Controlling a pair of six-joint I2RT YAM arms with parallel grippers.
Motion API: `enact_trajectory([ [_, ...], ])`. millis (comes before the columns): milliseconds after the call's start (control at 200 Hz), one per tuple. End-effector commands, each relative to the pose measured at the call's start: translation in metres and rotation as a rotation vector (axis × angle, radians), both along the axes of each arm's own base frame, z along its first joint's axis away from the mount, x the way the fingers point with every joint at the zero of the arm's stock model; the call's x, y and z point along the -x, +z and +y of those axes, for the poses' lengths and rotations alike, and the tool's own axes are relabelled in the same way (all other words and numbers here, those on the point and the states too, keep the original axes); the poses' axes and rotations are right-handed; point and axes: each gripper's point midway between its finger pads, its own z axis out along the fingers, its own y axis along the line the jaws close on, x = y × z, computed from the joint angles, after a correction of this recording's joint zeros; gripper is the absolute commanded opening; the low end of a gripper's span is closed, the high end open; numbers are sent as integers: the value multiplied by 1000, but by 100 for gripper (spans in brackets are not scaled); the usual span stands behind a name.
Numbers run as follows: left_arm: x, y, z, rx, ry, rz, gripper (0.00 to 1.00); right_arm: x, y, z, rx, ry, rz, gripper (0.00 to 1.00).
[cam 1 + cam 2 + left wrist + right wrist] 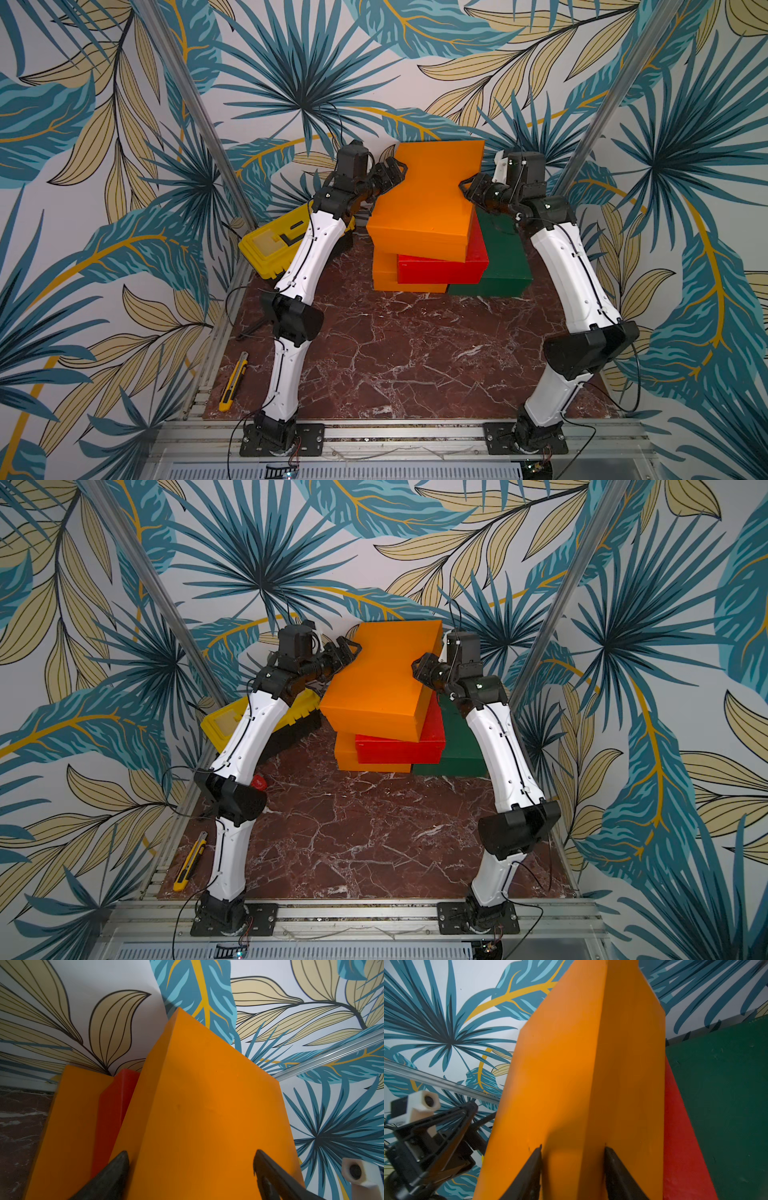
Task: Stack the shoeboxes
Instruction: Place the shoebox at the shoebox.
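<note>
The four boxes are plain-sided and sit at the back of the marbled counter (415,353). The lower orange box (386,278) and the green box (498,257) stand side by side on it. The red box (440,270) lies on the orange one and reaches over the green. The top orange box (424,199) rests on the red, skewed out of line with it. Both arms rise from the front rail, bend at the elbow and lean toward the back wall, wrists turned inward to face each other across that top box. The left fingers (395,170) are spread wide, their tips against the box's left side. The left wrist view shows orange cardboard filling the gap between them, though whether they squeeze it I cannot tell. The right fingers (465,188) stand about half open and straddle the box's right top edge (the ridge runs up between them in the right wrist view), tips touching the cardboard – not closed around anything. A yellow toolbox (270,249) sits behind the left arm, and a yellow knife (232,382) lies near the counter's front left corner.
</note>
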Motion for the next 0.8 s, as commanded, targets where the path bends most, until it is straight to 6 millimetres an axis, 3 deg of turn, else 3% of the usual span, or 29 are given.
enact_trajectory([
  [0, 38, 62, -45, 150, -199, -124, 94, -1, 2, 33, -83, 145, 3, 57],
  [235, 37, 66, -41, 150, -191, -146, 96, -14, -18, 1, -84, 60, 63, 73],
  [451, 28, 52, -25, 124, -155, -115, 98, -15, -36, -30, -10, -41, 111, 84],
  [621, 21, 41, -4, 83, -104, -103, 100, -18, -55, -61, 7, -114, 166, 86],
  [796, 16, 31, 14, 42, -64, -95, 100, -18, -74, -77, 38, -156, 209, 87],
])
